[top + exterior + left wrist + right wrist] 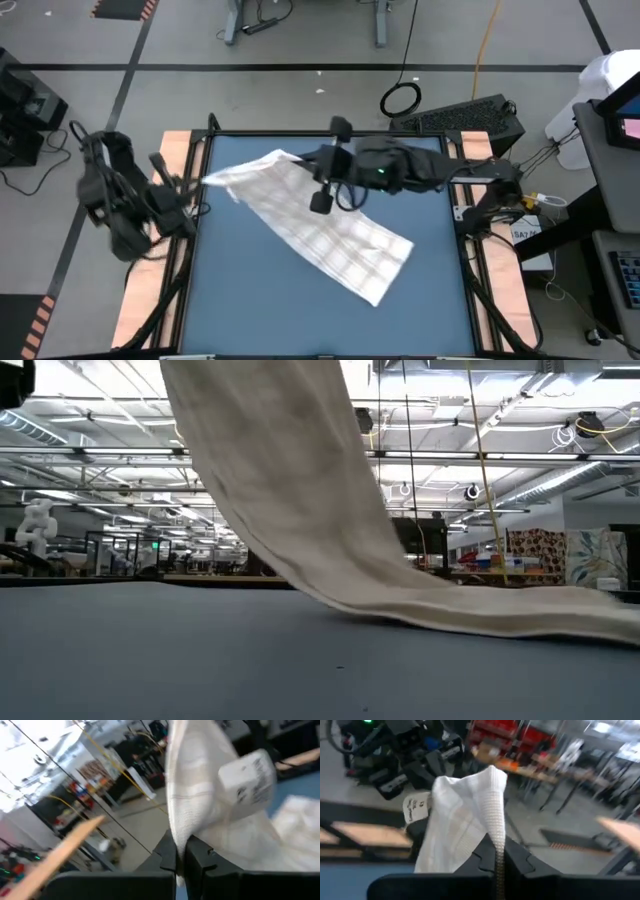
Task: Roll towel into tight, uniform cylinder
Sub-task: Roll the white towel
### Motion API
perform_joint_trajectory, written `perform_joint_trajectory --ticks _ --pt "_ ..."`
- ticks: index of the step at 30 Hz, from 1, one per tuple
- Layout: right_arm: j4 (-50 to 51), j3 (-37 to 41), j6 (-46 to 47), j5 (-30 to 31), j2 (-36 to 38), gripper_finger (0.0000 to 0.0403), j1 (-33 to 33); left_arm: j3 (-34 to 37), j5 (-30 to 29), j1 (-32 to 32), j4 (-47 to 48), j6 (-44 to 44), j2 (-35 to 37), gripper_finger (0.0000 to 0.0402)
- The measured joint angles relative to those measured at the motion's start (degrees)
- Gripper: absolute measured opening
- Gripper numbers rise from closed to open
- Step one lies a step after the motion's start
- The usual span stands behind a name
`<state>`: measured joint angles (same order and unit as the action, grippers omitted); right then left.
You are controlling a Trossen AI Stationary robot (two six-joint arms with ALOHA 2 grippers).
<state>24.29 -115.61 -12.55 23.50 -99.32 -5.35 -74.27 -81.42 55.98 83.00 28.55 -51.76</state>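
The white towel [320, 230] with faint grey checks is raised at its far-left end and slopes down across the blue mat [280, 310]. Its near-right end [375, 265] lies on the mat. The low view shows the towel [300, 510] hanging from above with its lower end [520, 615] spread on the mat. My left gripper [195, 183] is shut on the towel's left raised corner. My right gripper [305, 160] is shut on the other raised corner, farther right. A small white label [247, 780] is sewn to the cloth. My left gripper pinches an edge of the towel [177, 840] between its two shut fingers [200, 857] at the raised left corner, and the fingers lie roughly level. The cloth stands bunched past the fingertips and is lifted clear of the mat there. My right gripper pinches a folded hem of the towel [496, 837] between its two shut fingers [517, 855] at the other raised corner, coming in about level. The cloth bunches up beyond the fingertips, and the towel slopes down from here to the mat.
Wooden table strips [150, 300] flank the mat on both sides. A black case [470, 115] stands beyond the far right corner, and a coiled cable [400, 98] lies on the floor behind. Bare mat lies near and left of the towel.
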Motion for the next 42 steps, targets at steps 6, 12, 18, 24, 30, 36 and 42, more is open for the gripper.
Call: perform_joint_trajectory --ticks 6,12,18,24,30,36,42 --pt "-12.6 0.0 -10.6 5.1 0.6 0.0001 -3.0 -10.6 -1.8 -1.7 -19.2 -34.8 0.9 0.0009" --pt "-19.6 0.0 -18.5 8.8 0.8 0.0001 -2.5 -15.7 12.3 -6.0 -39.2 -59.5 1.2 0.0009" --pt "-13.6 0.0 -22.2 13.9 2.9 0.0001 -1.1 -15.7 22.2 -13.8 -52.1 -74.7 1.0 0.0009" --pt "-0.5 0.0 -13.0 6.8 7.0 0.0001 0.9 -15.6 32.7 -25.5 -55.8 -79.9 -1.7 0.0008" --pt "6.1 -0.1 -10.3 7.9 8.1 0.0002 -0.3 -13.7 41.9 -36.9 -53.1 -69.3 -3.8 0.0008" --pt "15.5 -0.1 -9.2 5.0 8.3 0.0002 -1.4 -13.2 53.3 -40.1 -49.9 -53.7 -8.2 0.0008" --pt "25.6 0.0 2.0 -10.7 9.4 0.0002 -3.0 -13.1 59.3 -37.7 -49.4 -48.8 -12.4 0.0008"
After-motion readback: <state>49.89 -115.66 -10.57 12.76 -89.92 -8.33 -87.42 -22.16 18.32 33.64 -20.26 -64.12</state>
